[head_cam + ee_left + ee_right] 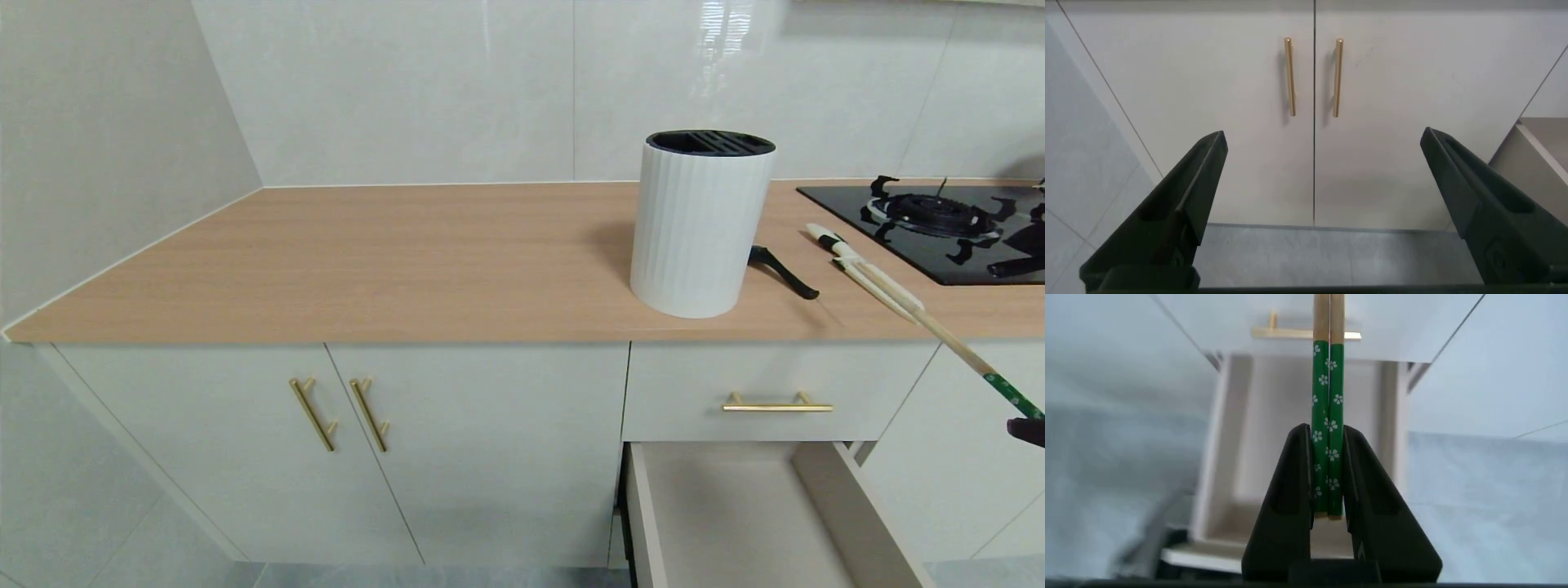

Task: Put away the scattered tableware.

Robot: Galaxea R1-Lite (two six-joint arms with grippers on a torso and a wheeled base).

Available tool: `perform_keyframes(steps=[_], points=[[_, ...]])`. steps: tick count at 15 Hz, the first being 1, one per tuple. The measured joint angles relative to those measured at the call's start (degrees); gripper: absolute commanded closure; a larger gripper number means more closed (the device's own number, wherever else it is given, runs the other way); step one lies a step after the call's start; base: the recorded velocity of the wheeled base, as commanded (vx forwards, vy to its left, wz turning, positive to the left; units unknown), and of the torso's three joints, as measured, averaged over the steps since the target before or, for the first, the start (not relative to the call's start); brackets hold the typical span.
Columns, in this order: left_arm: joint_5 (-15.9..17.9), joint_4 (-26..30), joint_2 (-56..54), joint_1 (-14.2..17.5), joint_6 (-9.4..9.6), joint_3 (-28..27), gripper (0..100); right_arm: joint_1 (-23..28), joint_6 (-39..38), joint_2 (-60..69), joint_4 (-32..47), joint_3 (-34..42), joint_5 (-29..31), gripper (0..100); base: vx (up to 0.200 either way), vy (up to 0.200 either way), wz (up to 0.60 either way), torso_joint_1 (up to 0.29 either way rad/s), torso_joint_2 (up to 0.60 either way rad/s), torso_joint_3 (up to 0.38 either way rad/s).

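Right hand (1328, 437) clamping chopsticks (1328, 367) — near open drawer (735, 514), left hand (1323, 135) agape

I see a light wood-grain countertop (408, 261) running along the tiled wall | a white ribbed cylindrical holder with a black slotted top (698, 229) stands upright on it | a black curved handle (784, 273) lies just beside the holder | a black glass gas hob (939, 245) sits at the right end | a white utensil with a dark band (823, 237) lies between handle and hob.
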State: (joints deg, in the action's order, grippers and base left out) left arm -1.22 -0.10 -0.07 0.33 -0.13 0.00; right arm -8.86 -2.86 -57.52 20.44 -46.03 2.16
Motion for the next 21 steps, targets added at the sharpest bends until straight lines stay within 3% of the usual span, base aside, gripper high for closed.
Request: perform_keyframes(steps=[9, 13, 21], points=[[0.00, 0.07, 0.00, 0.00, -0.02, 0.00, 0, -2.40, 5.53, 3.35, -4.61, 6.40, 0.16, 100, 0.000, 0.000, 0.00, -0.148, 0.43, 0.281], [0.00, 0.10, 0.00, 0.00, -0.02, 0.00, 0, -5.83, 6.10, 3.96, -5.29, 7.97, 0.35, 100, 0.000, 0.000, 0.00, -0.090, 0.42, 0.320], [0.00, 0.02, 0.00, 0.00, -0.02, -0.02, 0, -15.91, 6.52, 3.08, -6.30, 12.68, 0.07, 100, 0.000, 0.000, 0.00, -0.013, 0.04, 0.027]])
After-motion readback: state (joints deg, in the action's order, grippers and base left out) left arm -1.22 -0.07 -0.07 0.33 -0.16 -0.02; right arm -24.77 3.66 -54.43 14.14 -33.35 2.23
